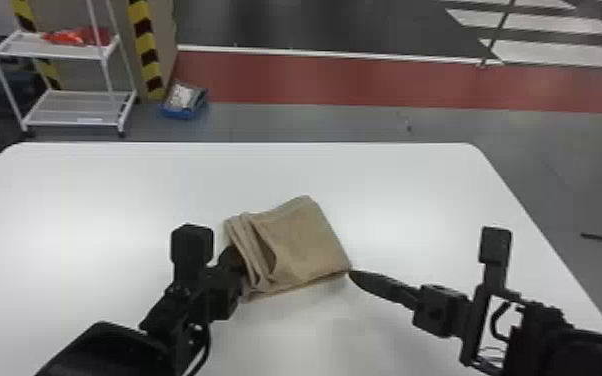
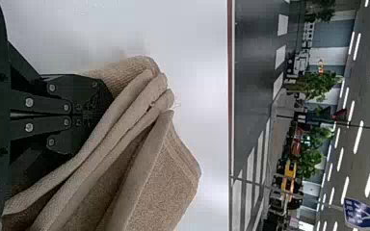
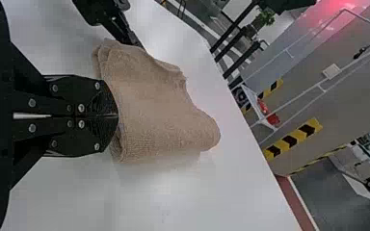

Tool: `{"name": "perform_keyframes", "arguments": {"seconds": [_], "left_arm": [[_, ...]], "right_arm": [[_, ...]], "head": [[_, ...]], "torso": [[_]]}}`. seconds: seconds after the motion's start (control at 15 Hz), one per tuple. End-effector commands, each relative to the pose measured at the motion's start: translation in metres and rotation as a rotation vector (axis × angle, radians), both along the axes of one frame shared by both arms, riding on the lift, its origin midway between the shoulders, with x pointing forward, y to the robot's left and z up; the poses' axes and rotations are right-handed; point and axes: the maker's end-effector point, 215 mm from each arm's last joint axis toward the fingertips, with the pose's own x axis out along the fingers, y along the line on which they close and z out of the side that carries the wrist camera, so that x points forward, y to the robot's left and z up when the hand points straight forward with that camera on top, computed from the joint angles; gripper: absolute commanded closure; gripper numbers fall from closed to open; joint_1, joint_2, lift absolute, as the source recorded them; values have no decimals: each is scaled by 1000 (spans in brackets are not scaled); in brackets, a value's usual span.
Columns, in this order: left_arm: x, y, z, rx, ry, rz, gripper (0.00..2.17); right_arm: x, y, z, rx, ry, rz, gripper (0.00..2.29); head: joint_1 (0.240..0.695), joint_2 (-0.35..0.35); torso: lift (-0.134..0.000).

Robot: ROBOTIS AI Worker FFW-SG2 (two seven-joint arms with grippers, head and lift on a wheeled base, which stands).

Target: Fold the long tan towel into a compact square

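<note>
1. We see the towel point(image 1: 305, 240) folded into a layered bundle between both grippers' fingertips.
2. Our left gripper point(image 1: 234, 257) has its fingers together, tips tucked behind the towel's loose folded layers; we cannot tell whether they pinch cloth.
3. Our right gripper point(image 1: 357, 276) keeps its fingers together, tips touching the towel's near corner.
4. Beneath both pairs of fingers, we have the white table point(image 1: 115, 200).

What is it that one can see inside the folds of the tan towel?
At the open side near the left hand, more layers of the same towel can be seen, with dark gaps between some. Deeper inside cannot be seen, because the cloth covers it.
</note>
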Motion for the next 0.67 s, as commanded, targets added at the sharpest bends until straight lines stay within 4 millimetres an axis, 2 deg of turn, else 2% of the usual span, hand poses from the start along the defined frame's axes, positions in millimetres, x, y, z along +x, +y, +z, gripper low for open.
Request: {"name": "perform_keyframes", "arguments": {"seconds": [0.0, 0.13, 0.33, 0.6], "left_arm": [[1, 1, 1, -1, -2, 3, 2067], [0, -1, 2, -2, -3, 0, 2067], [-3, -6, 6, -7, -10, -10, 2067], [-13, -22, 32, -36, -44, -46, 2067]], "right_arm": [[-6, -5, -17, -12, 44, -6, 1862], [-1, -8, -25, -14, 57, -15, 1862], [23, -6, -28, -21, 60, -27, 1862], [51, -8, -26, -74, 48, -54, 1862]], "head": [[695, -124], [695, -127], [695, -136], [695, -139]], "torso": [[-123], [-123], [-123], [-123]]}}
